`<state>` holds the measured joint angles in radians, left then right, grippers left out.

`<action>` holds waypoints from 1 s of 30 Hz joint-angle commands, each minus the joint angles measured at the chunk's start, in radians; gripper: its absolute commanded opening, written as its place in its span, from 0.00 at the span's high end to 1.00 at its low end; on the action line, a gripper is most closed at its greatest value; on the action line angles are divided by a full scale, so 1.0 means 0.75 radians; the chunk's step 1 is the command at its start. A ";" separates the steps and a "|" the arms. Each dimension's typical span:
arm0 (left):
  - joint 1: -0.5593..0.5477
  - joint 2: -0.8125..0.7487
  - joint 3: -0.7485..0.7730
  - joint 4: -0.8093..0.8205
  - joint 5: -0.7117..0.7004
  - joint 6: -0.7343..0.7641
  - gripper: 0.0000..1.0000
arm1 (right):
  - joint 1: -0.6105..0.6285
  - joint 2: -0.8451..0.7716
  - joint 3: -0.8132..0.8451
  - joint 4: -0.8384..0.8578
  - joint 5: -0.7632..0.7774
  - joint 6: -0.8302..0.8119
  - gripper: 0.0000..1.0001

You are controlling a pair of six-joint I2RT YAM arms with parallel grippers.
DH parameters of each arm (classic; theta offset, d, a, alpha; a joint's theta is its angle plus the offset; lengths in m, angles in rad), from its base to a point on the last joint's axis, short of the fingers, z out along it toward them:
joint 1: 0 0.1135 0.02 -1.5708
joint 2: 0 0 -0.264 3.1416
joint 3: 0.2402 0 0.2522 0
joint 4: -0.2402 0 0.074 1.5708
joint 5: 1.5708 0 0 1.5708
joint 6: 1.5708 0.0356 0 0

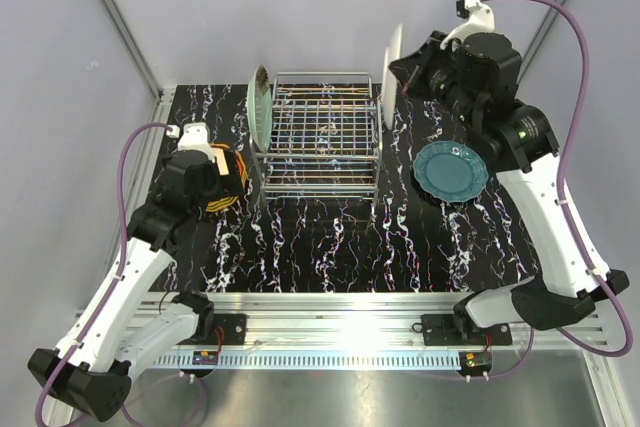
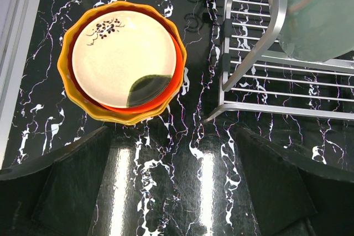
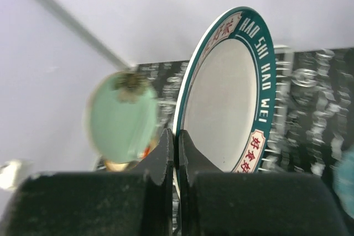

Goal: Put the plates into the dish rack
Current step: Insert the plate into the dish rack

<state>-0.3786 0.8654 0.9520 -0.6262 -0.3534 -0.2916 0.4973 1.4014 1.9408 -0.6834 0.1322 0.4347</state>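
— Top external: the dish rack (image 1: 322,132)?
— Middle of the surface (image 1: 320,237); mint plate (image 1: 261,107) upright at its left end, teal plate (image 1: 452,170) flat to its right.
— Left wrist?
— Left end effector (image 2: 171,136) spread wide, near the plate stack (image 2: 121,62).
— Right wrist?
— Right end effector (image 3: 177,142) pinches a teal-rimmed plate (image 3: 227,98) upright.

Count of items: one chrome wire dish rack (image 1: 325,132). Six plates can be counted: one mint-green plate (image 1: 261,112), one teal-rimmed white plate (image 3: 221,114), one teal plate (image 1: 452,170), and one stack (image 2: 119,62) showing three layers (cream, red-orange, orange). Whether it holds more cannot be told. Two end effectors: the left end effector (image 2: 171,136) and the right end effector (image 3: 175,136). One marbled tabletop (image 1: 330,247).
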 commanded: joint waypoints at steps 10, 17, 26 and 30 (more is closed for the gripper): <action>-0.004 -0.019 0.013 0.066 -0.040 0.015 0.01 | 0.294 0.185 0.087 0.455 -0.174 0.226 1.00; -0.004 -0.019 0.011 0.068 -0.044 0.015 0.01 | 0.382 0.287 0.038 0.592 -0.158 0.267 1.00; -0.004 -0.017 0.013 0.066 -0.042 0.017 0.01 | 0.452 0.361 0.092 0.600 -0.137 0.269 1.00; -0.004 -0.017 0.011 0.066 -0.042 0.017 0.01 | 0.466 0.369 0.063 0.629 -0.117 0.281 1.00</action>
<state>-0.3786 0.8654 0.9520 -0.6262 -0.3676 -0.2882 0.8307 1.6951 1.9465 -0.3557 0.0181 0.6281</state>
